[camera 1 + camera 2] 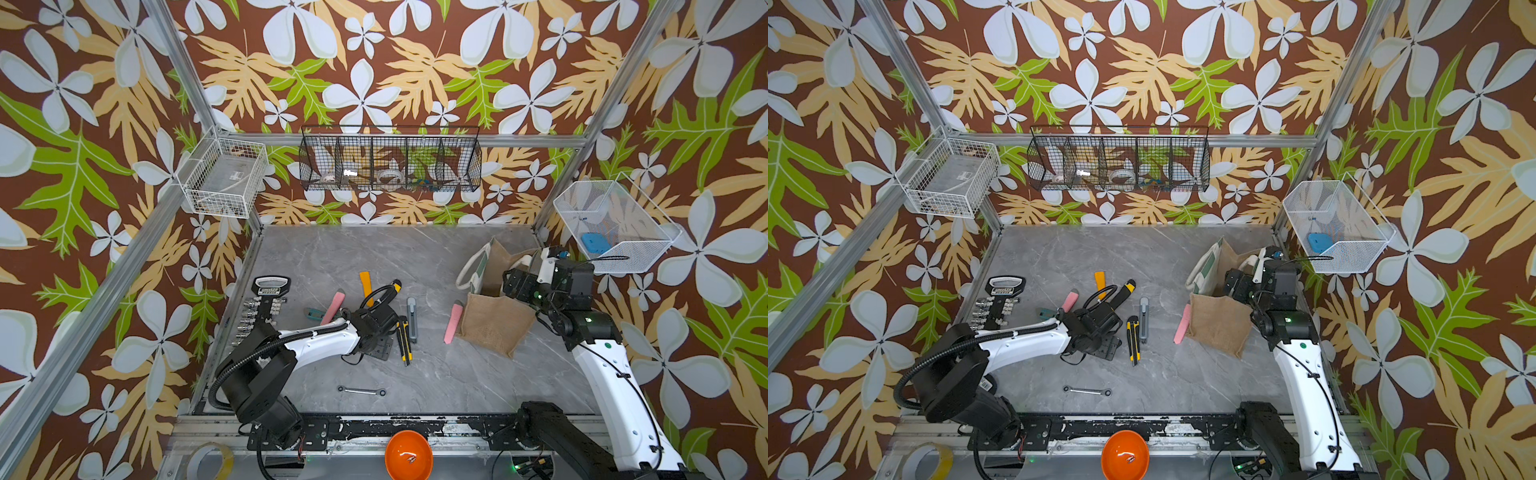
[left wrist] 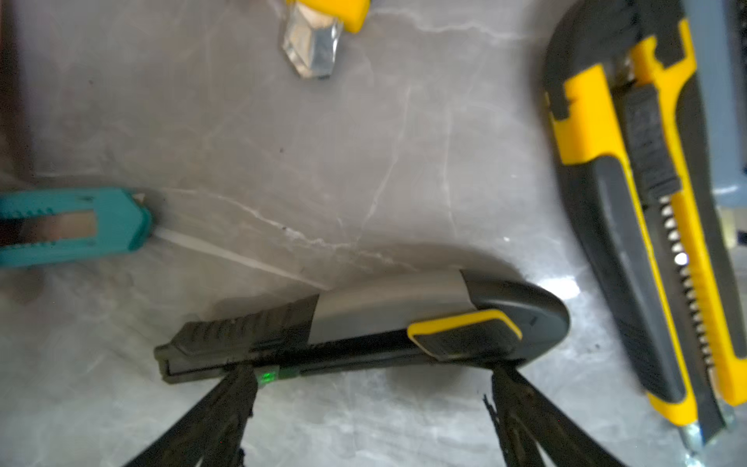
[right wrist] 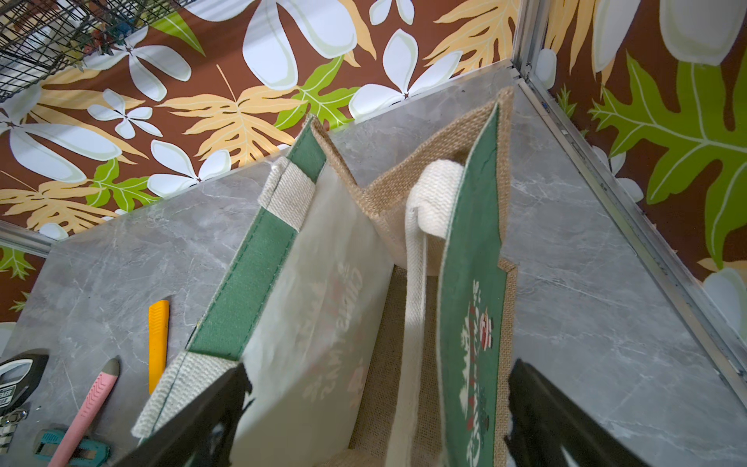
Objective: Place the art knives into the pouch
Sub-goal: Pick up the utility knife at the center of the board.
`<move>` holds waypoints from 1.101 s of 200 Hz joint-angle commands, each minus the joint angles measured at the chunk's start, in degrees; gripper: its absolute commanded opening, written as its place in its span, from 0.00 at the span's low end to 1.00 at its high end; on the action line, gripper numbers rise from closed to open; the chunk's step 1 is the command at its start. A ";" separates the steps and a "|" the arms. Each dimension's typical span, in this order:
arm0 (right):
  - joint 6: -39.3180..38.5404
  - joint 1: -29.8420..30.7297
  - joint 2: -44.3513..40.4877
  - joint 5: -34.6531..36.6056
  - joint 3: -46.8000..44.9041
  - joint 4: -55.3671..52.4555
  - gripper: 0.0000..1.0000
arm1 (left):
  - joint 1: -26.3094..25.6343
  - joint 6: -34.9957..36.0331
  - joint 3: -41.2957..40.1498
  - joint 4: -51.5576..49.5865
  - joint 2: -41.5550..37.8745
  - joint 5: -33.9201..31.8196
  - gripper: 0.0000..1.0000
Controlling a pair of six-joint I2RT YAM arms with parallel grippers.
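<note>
Table: grey marbled top, with tools strewn over its middle and left and the pouch at its right rear.
Pouch: stands upright with its mouth open upward. It has jute sides, green panels and white handles.
Art knife: black and grey with a yellow button. It lies flat on the table left of the middle, well apart from the pouch. In both top views the left arm's wrist covers most of it.
Left hand: released and grasping nothing. Its fingers are spread wide, with both tips at the art knife's near edge, one toward the blade end and one toward the rounded end. I cannot tell whether they touch it.
Right hand: released, spread wide over the pouch's mouth. One finger is by the handle side and the other is outside the printed green panel. I cannot tell whether they touch the fabric.
Yellow cutter: black and yellow, just right of the left hand.
Grey cutter: just beside the yellow cutter.
Pink cutter: just beside the pouch's left foot.
Other pink cutter: behind the left arm, near the teal cutter.
Orange cutter: behind the left hand.
Wrench: alone near the table's front.
Socket set: at the left edge.
Bowl: orange, on the front rail.
</note>
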 commanded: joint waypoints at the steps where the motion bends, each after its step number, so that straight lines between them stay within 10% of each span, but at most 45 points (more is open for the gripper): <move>1: -0.09 -0.04 -0.43 -0.19 0.27 -0.08 1.00 | -0.06 1.26 1.42 -1.34 0.92 -4.88 0.92; 155: -0.10 -0.10 -1.87 -2.67 -0.03 -0.62 1.00 | 1.65 8.02 2.54 4.83 7.52 0.32 0.87; 220: 0.27 -0.09 -3.04 -2.89 -0.25 -0.69 1.00 | 2.57 8.19 1.37 5.93 8.10 1.23 0.66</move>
